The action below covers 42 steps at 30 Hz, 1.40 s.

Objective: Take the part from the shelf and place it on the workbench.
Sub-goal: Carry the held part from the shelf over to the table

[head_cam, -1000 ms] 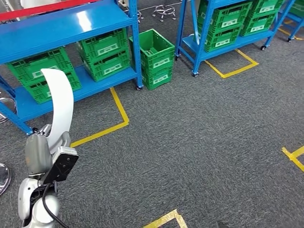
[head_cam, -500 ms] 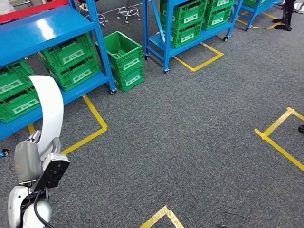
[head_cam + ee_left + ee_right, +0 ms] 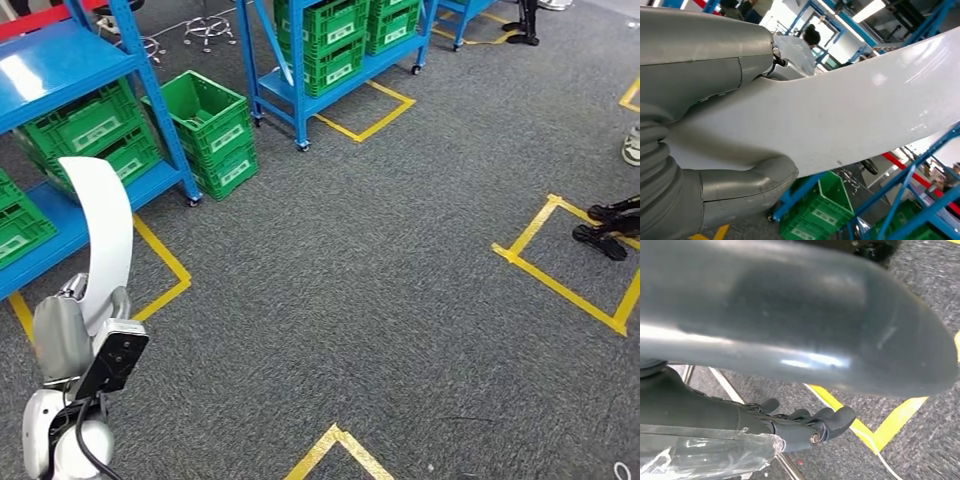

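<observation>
The part (image 3: pixel 106 225) is a long, curved white panel. In the head view it stands up from my left hand (image 3: pixel 72 330) at the lower left, over the grey carpet. My left hand (image 3: pixel 715 75) grips it near its lower end, with the thumb under the white part (image 3: pixel 851 115) and the fingers over it. My right hand (image 3: pixel 802 422) hangs above the carpet with its dark fingers stretched out, and nothing is in it.
Blue shelves (image 3: pixel 53 65) with green crates (image 3: pixel 90 120) stand at the far left. A green crate (image 3: pixel 207 125) sits on the floor beside a second blue shelf (image 3: pixel 302 90). Yellow tape squares (image 3: pixel 562 285) mark the carpet. Dark feet (image 3: pixel 604 230) show at the right edge.
The whole picture has shifted: the camera has turned right, so the shelves now sit further left and a new tape square shows at right. My left hand still holds the part.
</observation>
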Each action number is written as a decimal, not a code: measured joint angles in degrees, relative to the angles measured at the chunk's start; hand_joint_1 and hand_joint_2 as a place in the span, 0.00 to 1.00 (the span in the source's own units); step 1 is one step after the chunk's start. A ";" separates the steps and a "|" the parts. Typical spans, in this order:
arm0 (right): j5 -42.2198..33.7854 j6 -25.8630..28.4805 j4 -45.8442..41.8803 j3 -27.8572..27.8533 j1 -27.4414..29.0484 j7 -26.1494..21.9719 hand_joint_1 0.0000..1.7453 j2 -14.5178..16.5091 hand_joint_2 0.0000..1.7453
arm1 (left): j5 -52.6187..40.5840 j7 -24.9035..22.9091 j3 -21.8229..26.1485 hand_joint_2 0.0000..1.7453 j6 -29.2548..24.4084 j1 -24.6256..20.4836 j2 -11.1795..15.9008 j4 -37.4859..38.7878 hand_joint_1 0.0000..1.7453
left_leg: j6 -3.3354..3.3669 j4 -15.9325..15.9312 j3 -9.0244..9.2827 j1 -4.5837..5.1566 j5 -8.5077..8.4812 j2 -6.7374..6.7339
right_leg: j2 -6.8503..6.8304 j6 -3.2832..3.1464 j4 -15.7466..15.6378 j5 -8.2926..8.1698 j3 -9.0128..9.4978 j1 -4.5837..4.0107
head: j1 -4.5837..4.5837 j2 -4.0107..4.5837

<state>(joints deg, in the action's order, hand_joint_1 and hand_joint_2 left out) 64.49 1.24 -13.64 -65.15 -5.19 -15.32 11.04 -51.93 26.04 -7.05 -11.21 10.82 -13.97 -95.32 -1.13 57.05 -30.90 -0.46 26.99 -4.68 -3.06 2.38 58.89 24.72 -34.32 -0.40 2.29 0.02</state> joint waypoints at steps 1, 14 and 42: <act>0.03 -0.23 0.00 0.01 -0.02 -0.29 0.00 0.00 0.00 | 0.00 -0.02 0.08 1.00 -0.01 0.01 0.00 -0.11 1.00 | -0.32 -0.11 0.05 0.06 -0.04 -0.39 | 0.45 -0.41 -0.04 -0.04 -0.09 -0.15 | -0.02 0.00; 0.08 0.14 -0.02 -0.03 0.10 -0.24 0.00 0.51 0.00 | -2.39 -1.63 1.82 1.00 -1.12 2.01 0.19 -2.24 1.00 | -1.39 2.61 -1.89 -0.60 -0.29 7.75 | 9.14 -1.42 -0.36 -1.11 -0.66 0.32 | -0.56 0.00; 1.19 1.96 -0.21 -0.62 0.12 -1.01 0.00 0.75 0.00 | 3.03 2.52 7.17 1.00 1.91 4.47 -2.91 -7.69 1.00 | -1.54 12.20 -6.16 -0.04 4.26 4.82 | 7.19 -2.17 -0.55 -0.52 -0.17 0.43 | -0.55 0.01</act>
<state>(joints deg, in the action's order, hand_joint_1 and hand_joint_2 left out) 65.68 3.20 -13.85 -65.77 -5.07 -16.33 11.79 -48.90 28.56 0.12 -9.30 15.30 -16.87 -103.01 -2.68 69.26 -37.06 -0.51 31.25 0.15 4.13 0.20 58.35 24.19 -34.49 0.03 1.74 0.02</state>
